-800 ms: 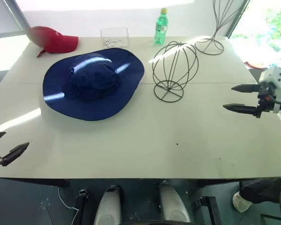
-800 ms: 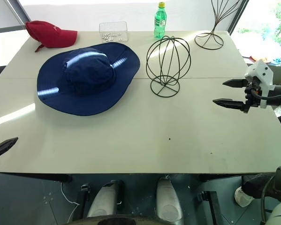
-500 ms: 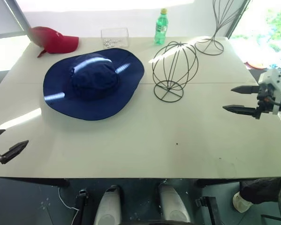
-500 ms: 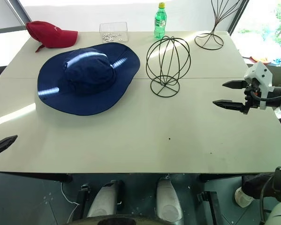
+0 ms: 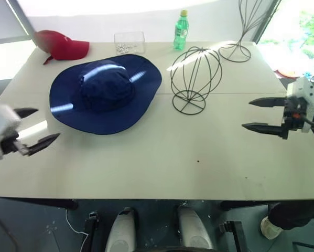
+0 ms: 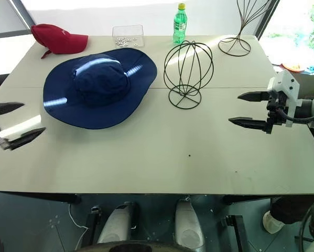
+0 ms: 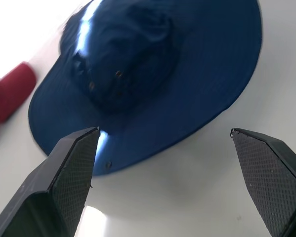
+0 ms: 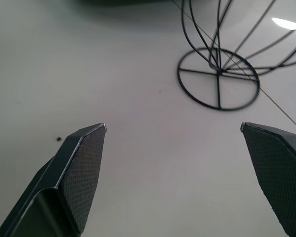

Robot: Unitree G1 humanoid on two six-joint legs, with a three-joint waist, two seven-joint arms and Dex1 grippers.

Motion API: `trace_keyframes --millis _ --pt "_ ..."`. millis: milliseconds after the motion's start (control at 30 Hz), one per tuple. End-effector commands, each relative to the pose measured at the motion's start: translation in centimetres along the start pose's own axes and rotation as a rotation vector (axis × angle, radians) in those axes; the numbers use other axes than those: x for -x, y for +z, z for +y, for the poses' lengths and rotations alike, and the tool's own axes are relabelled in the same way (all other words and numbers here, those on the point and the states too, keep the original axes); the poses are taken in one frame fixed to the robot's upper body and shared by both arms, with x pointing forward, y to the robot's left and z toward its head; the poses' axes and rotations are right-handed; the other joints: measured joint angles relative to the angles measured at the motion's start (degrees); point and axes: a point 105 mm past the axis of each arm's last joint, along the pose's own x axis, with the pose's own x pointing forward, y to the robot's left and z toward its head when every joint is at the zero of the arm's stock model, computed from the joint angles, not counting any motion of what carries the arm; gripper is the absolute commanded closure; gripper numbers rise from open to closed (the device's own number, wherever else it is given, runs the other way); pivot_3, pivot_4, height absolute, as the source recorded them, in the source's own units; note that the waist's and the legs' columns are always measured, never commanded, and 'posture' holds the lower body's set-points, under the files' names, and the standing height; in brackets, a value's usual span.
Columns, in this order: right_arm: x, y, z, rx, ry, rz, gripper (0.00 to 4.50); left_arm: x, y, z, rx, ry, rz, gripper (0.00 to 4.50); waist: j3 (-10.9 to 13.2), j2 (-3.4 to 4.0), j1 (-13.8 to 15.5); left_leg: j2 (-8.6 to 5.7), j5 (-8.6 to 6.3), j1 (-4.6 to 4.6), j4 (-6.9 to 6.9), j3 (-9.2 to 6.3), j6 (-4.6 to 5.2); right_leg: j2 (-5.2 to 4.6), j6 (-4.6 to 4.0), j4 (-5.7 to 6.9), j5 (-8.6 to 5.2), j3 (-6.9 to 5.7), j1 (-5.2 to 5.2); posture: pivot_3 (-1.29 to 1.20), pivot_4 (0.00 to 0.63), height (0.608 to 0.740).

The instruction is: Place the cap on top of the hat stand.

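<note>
The navy-blue cap (image 5: pixel 105 94) lies brim-down and flat on the white table, left of centre; the left wrist view looks onto its crown (image 7: pixel 138 69). Right of it stands the hat stand (image 5: pixel 194 79), a black wire globe on a round base, whose base ring (image 8: pixel 218 78) lies ahead of the right fingers. My left gripper (image 5: pixel 37 127) hovers open above the table's left part, just short of the cap's brim and apart from it. Over the table's right edge my right gripper (image 5: pixel 253 114) hangs open and empty, pointing toward the stand.
A red baseball cap (image 5: pixel 61 45) lies at the far left corner. A clear box of small beads (image 5: pixel 128 42) and a green bottle (image 5: pixel 180 30) stand along the far edge. A taller wire stand (image 5: pixel 240 31) rises at the far right.
My left gripper has risen from the table's near left corner and moved in toward the cap's brim. The right gripper has shifted slightly inward. Cap and stand have not moved.
</note>
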Motion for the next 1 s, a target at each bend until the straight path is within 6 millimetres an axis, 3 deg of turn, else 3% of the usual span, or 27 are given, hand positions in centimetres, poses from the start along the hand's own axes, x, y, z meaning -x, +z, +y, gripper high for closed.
trace_keyframes --millis 33,133,300,600,867,933,1000 --pt "-0.1 2.7 2.7 0.049 0.025 -0.058 0.00 -2.4 1.1 -1.0 -0.259 -0.054 -0.006 0.08 0.0 0.00 -0.1 0.00 0.00 0.00 0.00 0.00 0.00 0.01 0.00 0.01 0.00 0.00 0.00 0.00 0.150 0.739" --pt "-0.7 2.9 5.2 0.040 0.053 -0.055 0.00 -4.2 0.2 -2.4 -0.429 -0.118 0.006 0.08 0.0 -0.01 -0.2 0.01 0.00 0.01 0.01 -0.01 0.00 0.02 0.00 0.00 0.00 0.01 0.01 0.00 0.150 0.739" --pt "-1.0 3.0 6.7 -0.006 0.018 -0.071 0.00 -6.9 -1.8 -4.0 -0.626 -0.167 0.009 0.08 0.0 -0.02 0.1 0.01 0.00 0.01 0.06 -0.01 0.01 0.02 0.01 0.01 0.01 0.02 0.03 0.00 0.150 0.739" --pt "-1.1 3.6 7.0 -0.020 -0.035 -0.088 0.00 -12.2 -2.7 -3.5 -0.796 -0.067 -0.040 0.08 0.0 -0.07 1.6 0.00 0.01 -0.01 0.23 -0.01 0.02 0.03 0.30 0.01 0.17 0.01 0.13 0.00 0.150 0.739" --pt "-1.2 4.2 7.0 -0.015 -0.049 -0.103 0.00 -15.5 -3.1 -3.5 -0.873 -0.018 -0.059 0.08 -0.1 -0.10 1.8 0.00 0.01 -0.11 0.42 -0.04 0.02 0.03 0.47 0.03 0.27 0.01 0.17 0.00 0.150 0.739" --pt "-1.3 4.3 6.9 -0.013 -0.051 -0.104 0.00 -16.0 -2.9 -3.3 -0.858 0.003 -0.071 0.61 -0.1 -0.10 1.9 0.00 0.01 -0.11 0.55 -0.07 0.02 0.04 0.48 0.07 0.27 0.00 0.25 0.00 0.150 0.739" --pt "-1.3 4.4 6.8 -0.012 -0.053 -0.105 0.00 -16.1 -2.7 -3.3 -0.849 0.010 -0.082 1.42 -0.1 -0.10 1.7 0.00 0.01 -0.14 0.66 -0.08 0.03 0.04 0.49 0.07 0.28 -0.01 0.28 0.00 0.150 0.739"
